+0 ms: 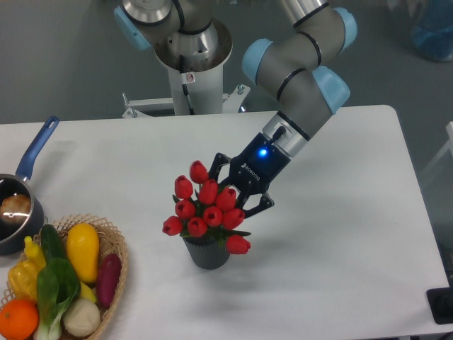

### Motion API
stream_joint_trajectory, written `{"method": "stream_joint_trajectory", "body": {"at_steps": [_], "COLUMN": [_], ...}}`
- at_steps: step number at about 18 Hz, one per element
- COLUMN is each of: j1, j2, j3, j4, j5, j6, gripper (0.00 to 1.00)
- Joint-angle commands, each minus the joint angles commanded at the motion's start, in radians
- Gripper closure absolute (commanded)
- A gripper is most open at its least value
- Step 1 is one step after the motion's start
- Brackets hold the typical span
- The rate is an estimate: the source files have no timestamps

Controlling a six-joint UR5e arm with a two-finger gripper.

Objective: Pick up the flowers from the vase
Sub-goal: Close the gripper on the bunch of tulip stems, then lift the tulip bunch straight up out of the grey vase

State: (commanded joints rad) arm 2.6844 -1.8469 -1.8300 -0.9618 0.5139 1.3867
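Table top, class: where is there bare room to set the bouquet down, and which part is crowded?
Bare: the wide white stretch right of the vase out to the table edge, and the strip behind the flowers toward the arm's base. Crowded: the left front corner, with the wicker basket and saucepan, and around the gripper.
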Motion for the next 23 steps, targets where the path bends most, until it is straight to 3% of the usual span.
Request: {"method": "stream_joint_trajectory", "body": {"at_steps": [7,9,17,23], "j1": [0.011,0.009,0.035,0.092], "j2": [0.026,0.052,0.095,0.115], "j3": [0.002,0.006,0.141,0.176], "j4": [-0.003,-0.003,-0.003,-0.005], "j5": [-0.029,-0.072,-0.189,-0.258], "j6": [-0.014,-0.082,-0.397,-0.462], "gripper": [1.00,1.00,1.00,1.00]}}
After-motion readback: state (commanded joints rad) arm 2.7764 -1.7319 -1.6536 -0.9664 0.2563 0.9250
